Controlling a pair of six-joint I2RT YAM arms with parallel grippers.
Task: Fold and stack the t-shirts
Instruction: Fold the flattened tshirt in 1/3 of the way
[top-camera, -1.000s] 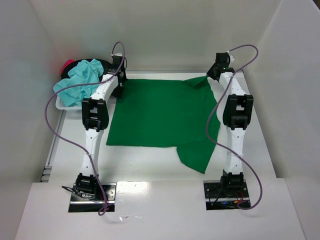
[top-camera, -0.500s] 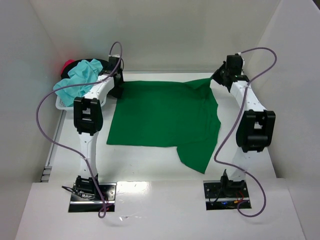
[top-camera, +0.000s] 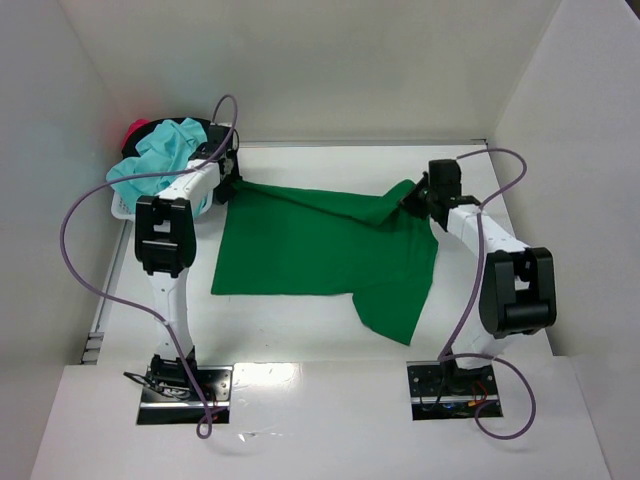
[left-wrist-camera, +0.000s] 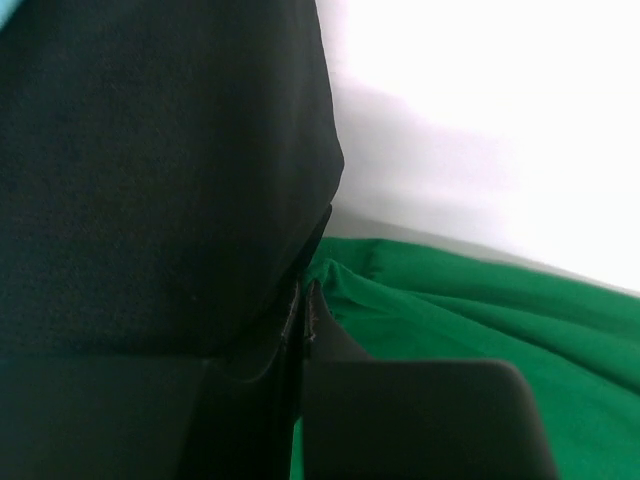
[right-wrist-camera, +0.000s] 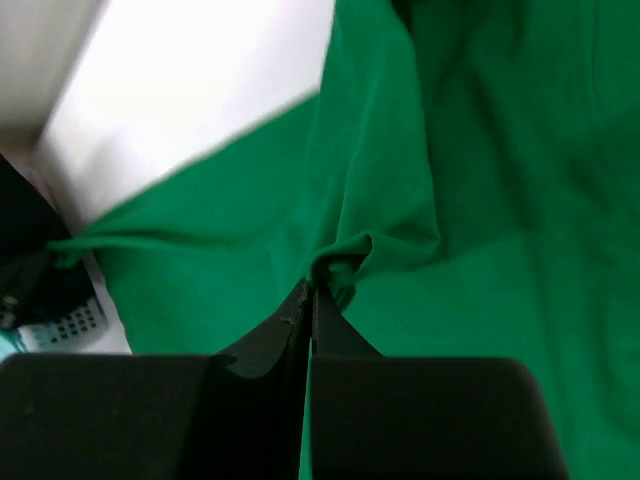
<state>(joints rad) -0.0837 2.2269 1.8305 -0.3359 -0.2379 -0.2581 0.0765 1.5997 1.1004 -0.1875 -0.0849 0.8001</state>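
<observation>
Green t-shirt (top-camera: 320, 245): one item, spread on the white table (top-camera: 300, 320) between the two sets of jaws. Its long axis runs from the left gripper (top-camera: 230, 185) to the right gripper (top-camera: 412, 196). The far edge is raised off the table at both ends and sags between them, with a ridge of folds running from one pair of jaws to the other. One flap (top-camera: 392, 305) trails toward the bases, below and behind the right jaws.

Left gripper: jaws pressed together on the far left corner of the cloth.

Right gripper: jaws pressed together on the far right corner (a small bunch of cloth sits at the tips).

Other shirts: a turquoise shirt (top-camera: 160, 160), a black shirt (top-camera: 207, 128) and a red/pink shirt (top-camera: 135, 128), heaped in a white basket (top-camera: 120, 210) just beyond and outside the left jaws.

View notes: only the overhead camera shows the full outline and the heap. The left wrist camera shows closed fingertips (left-wrist-camera: 311, 305), green folds on their right and a dark textured mass (left-wrist-camera: 150, 180) on their left (whether cloth, I cannot tell). The right wrist camera shows the pinched bunch (right-wrist-camera: 340, 265) at its tips and the basket mesh (right-wrist-camera: 65, 320) far off to their left.
</observation>
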